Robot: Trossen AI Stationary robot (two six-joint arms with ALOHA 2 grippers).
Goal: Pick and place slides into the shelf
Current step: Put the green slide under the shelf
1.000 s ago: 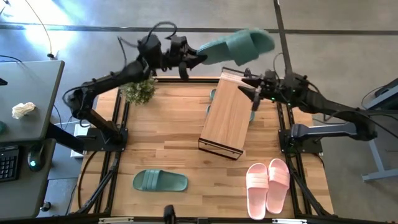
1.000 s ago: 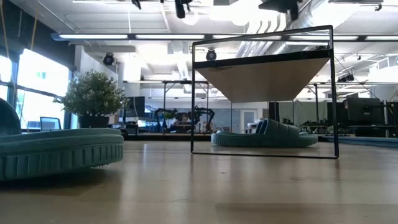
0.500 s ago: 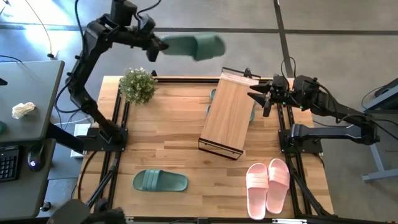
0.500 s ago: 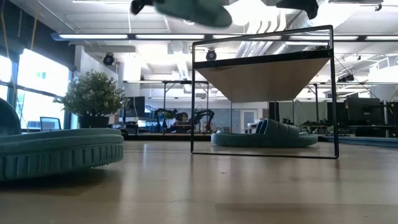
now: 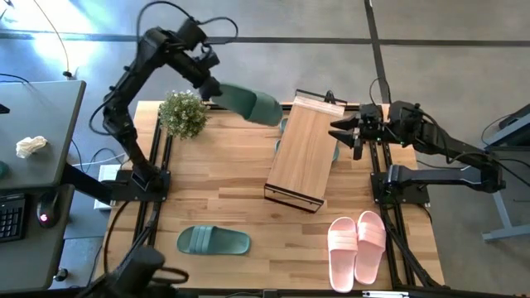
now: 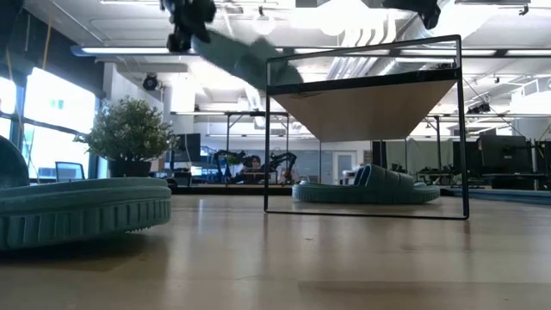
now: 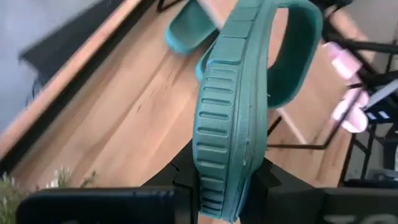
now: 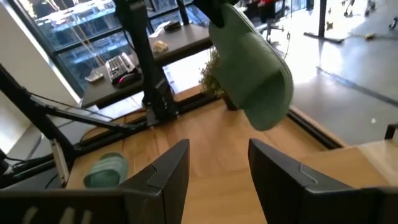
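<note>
Green slide [image 5: 248, 104] in left hand [image 5: 209, 85], blurred overhead.

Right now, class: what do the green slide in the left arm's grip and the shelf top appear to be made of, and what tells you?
The green slide held by the left gripper looks like matte moulded rubber or foam: one piece, ridged strap, no shine. The shelf top looks like pale wood planks, by its grain lines, possibly veneer; its thin dark frame looks like metal.

Four green slides [image 5: 213, 241], two pink slides [image 5: 357, 246], one shelf [image 5: 301, 154], one plant [image 5: 183, 114]
</note>
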